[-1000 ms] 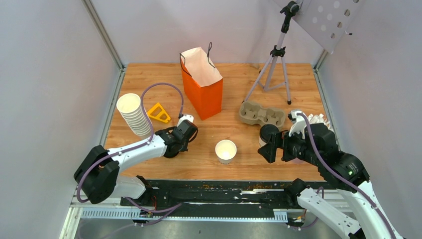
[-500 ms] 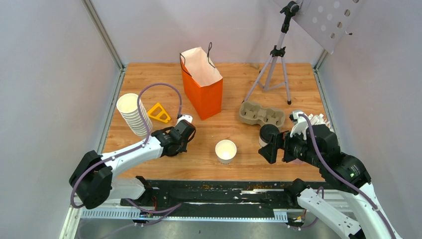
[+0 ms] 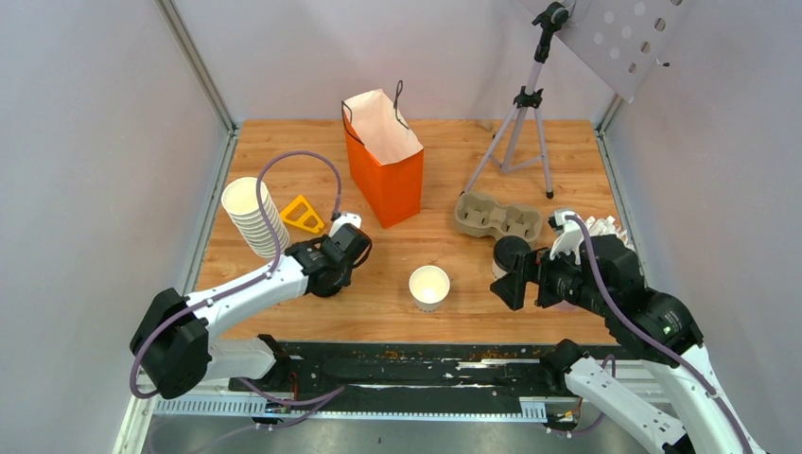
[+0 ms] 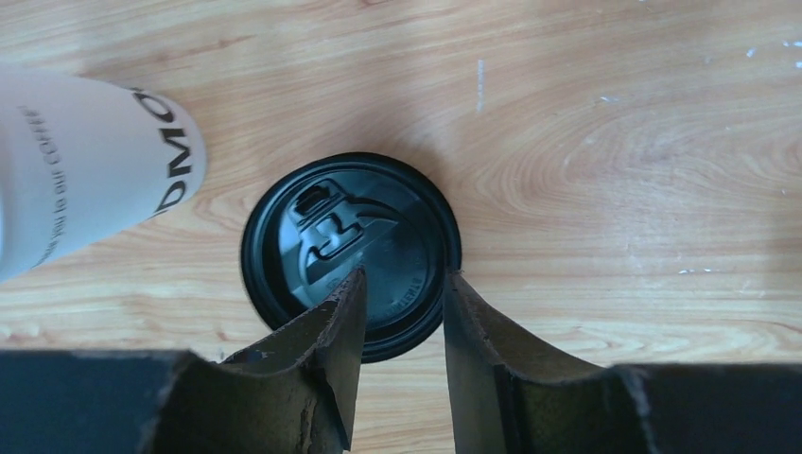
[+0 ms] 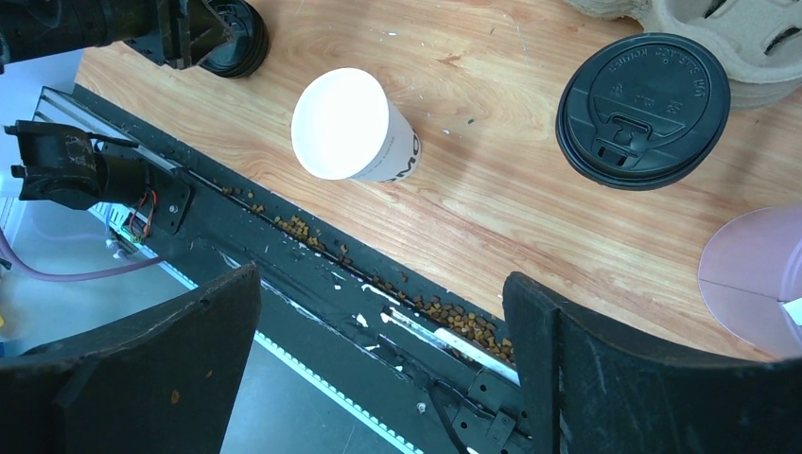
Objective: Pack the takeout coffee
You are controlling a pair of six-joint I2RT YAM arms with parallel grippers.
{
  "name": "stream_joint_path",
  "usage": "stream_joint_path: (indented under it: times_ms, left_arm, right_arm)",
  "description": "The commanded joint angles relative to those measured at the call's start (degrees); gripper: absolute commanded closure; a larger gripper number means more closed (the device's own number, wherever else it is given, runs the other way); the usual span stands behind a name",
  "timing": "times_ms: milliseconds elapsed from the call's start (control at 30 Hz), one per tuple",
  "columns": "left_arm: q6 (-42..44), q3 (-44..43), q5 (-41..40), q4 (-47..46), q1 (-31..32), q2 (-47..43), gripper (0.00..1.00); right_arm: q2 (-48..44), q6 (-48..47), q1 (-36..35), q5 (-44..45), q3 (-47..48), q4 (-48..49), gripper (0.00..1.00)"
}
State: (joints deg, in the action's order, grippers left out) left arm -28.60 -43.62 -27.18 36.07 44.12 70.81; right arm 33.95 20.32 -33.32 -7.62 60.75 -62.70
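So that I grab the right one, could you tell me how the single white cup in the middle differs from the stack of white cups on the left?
The single cup is one low cup, standing near the middle front. The stack of cups is many nested ones, much taller, at the far left. Both are white, lidless and mouth-up.

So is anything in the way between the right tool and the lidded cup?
Nothing visible. The open right tool hovers higher than the lidded cup with only open air between; the lidless cup stands clear of that gap.
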Motion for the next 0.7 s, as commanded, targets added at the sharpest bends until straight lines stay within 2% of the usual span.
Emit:
stream_joint_path:
  times_ms: [0, 133, 333, 500, 667]
  left_arm:
    - [-4.12, -3.48, -6.15, 5.26, -0.28, -2.44, 0.57]
    - [-7.55, -2.31, -9.21, 6.28, -0.35, -8.16, 0.59]
    - [-15.21, 4.01, -13.92, 6.95, -1.16, -17.42, 0.61]
    - [-18.91, 9.08, -12.25, 5.42, -4.16, -22.6, 0.57]
    - [-19.61, 11.85, -11.13, 4.38, -5.51, -22.76, 0.57]
  right_arm:
    - [0.89, 0.13, -0.25, -0.67, 0.92, 2.02, 0.01]
    - [0.94, -0.12, -0.25, -1.8, -0.11, 2.79, 0.01]
    - [0.96, -0.24, -0.32, -2.13, -1.37, 2.93, 0.01]
    - [1.17, -0.08, -0.25, -2.41, -0.31, 2.91, 0.01]
    - [1.81, -0.3, -0.28, -2.55, 0.48, 2.73, 0.02]
